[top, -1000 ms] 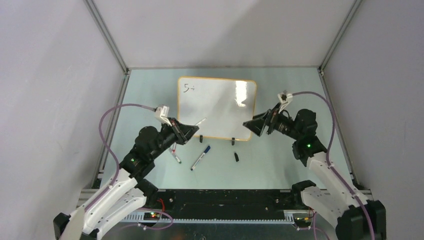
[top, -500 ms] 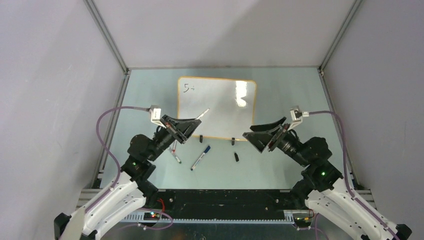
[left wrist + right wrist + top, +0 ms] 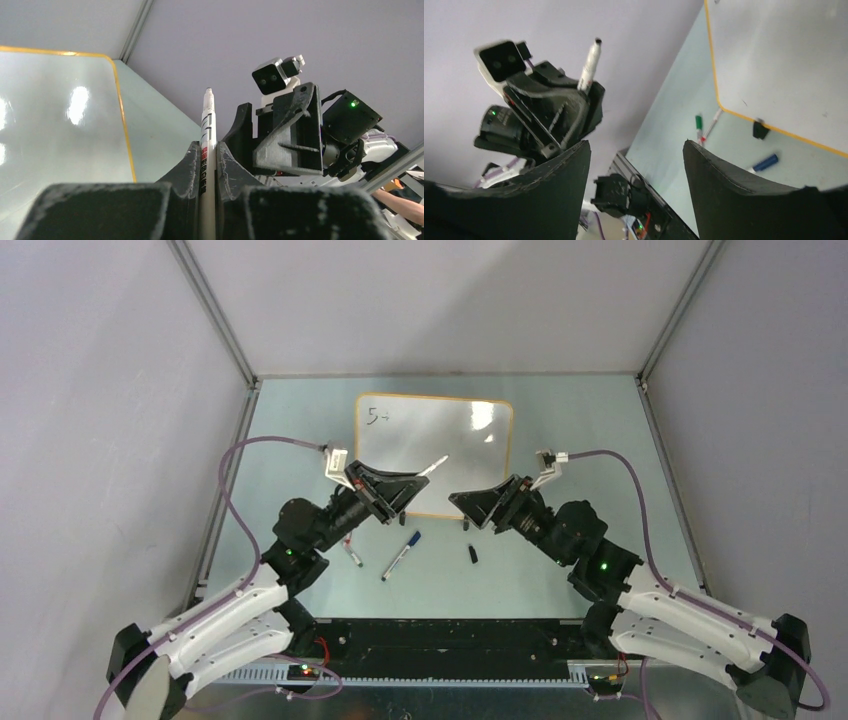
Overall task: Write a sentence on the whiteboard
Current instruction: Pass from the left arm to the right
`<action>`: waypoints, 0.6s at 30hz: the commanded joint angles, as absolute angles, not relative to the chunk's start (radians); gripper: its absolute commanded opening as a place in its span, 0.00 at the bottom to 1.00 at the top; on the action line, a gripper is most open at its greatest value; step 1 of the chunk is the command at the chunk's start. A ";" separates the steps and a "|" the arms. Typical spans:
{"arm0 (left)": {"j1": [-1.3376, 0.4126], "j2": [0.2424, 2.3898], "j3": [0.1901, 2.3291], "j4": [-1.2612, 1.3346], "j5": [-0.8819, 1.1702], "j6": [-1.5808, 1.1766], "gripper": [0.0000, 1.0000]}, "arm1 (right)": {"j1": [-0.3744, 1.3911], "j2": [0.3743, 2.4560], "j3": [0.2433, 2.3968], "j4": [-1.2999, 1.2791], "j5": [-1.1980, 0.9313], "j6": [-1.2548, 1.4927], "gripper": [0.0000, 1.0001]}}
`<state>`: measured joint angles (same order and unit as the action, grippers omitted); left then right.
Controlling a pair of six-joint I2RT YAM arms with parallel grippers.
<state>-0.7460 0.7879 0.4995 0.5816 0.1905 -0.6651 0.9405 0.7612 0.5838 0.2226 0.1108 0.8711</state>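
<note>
Writing barely begun, left end effector (image 3: 206,150) clenches a slim white marker (image 3: 208,117) due next on the glossy orange-rimmed whiteboard (image 3: 430,435) ahead; right end effector (image 3: 635,150) gapes empty.

- A robotics lab test cell.
- Plain grey wall panels (image 3: 100,440) box in the pale green table (image 3: 300,420) at 9, 12 and 3 o'clock, joined by aluminium frame struts (image 3: 215,310).
- Two white-and-black robot arms (image 3: 225,615) are bolted down at 6 o'clock, trailing exposed purple cables (image 3: 224,480).
- Bare electronics with lit LEDs (image 3: 303,671) sit along the near rail.
</note>
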 commanded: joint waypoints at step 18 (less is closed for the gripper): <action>-0.816 0.812 0.578 0.531 0.216 -0.569 0.00 | 0.976 0.864 0.699 0.438 0.198 0.900 0.57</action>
<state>-0.7986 0.8017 0.5259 0.5259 0.1921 -0.6071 0.9676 0.8570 0.6510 0.3771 0.1795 0.8841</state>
